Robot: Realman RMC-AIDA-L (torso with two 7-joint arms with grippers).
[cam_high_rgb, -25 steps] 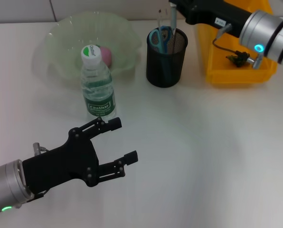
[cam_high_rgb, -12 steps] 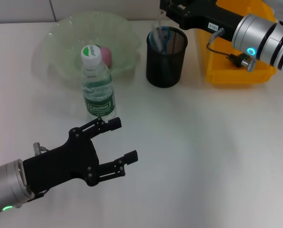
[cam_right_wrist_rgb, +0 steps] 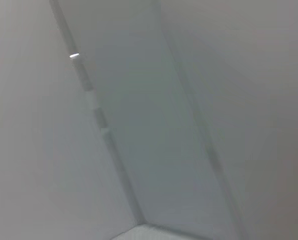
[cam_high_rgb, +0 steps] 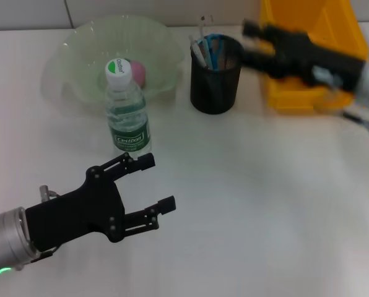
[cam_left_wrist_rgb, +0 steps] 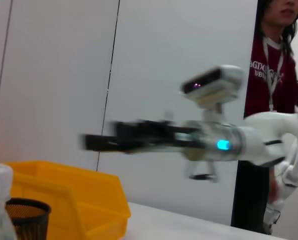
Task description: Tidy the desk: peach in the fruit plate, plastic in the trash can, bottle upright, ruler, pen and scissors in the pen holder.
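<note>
A white tabletop runs to a pale panelled wall; a person in a dark red top stands beyond. The left end effector, fingers apart, hovers near the front edge, just before the upright bottle. The peach lies in the fruit plate. The right end effector hangs beside the pen holder; its fingers are parted. A yellow bin sits at the far edge.

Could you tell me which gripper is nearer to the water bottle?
Left. The left gripper sits just below the water bottle; the right gripper is beyond the pen holder.
</note>
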